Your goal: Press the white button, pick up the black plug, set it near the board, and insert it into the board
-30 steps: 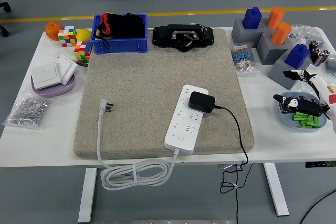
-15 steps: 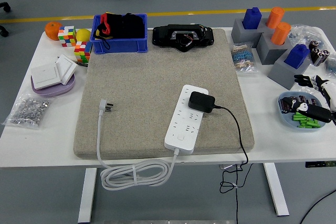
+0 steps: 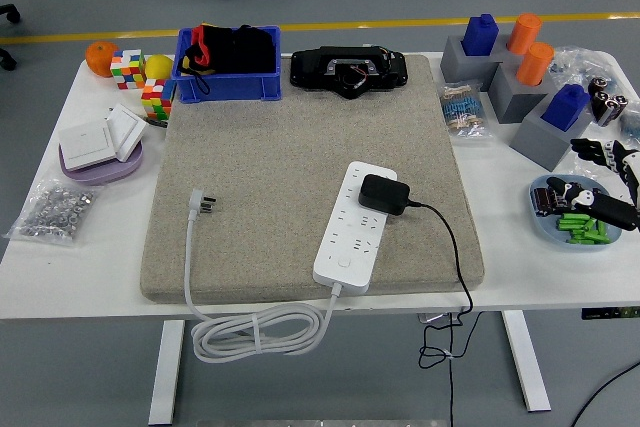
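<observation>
Right hand (image 3: 607, 179) has drawn back rightward, black plug (image 3: 383, 194) seated in board (image 3: 352, 238)

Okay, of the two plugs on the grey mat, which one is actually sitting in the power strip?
The black plug. It sits in the white power strip near its far end, while the white plug lies loose on the mat to the left, prongs exposed.

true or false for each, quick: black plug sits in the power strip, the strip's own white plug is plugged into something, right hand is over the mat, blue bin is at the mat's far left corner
1. The black plug sits in the white power strip. True.
2. The strip's white plug is plugged into something. False: it lies loose on the mat.
3. The right hand is over the mat. False: it is at the table's right edge, by the light blue dish.
4. The blue bin stands at the mat's far left corner. True.
</observation>
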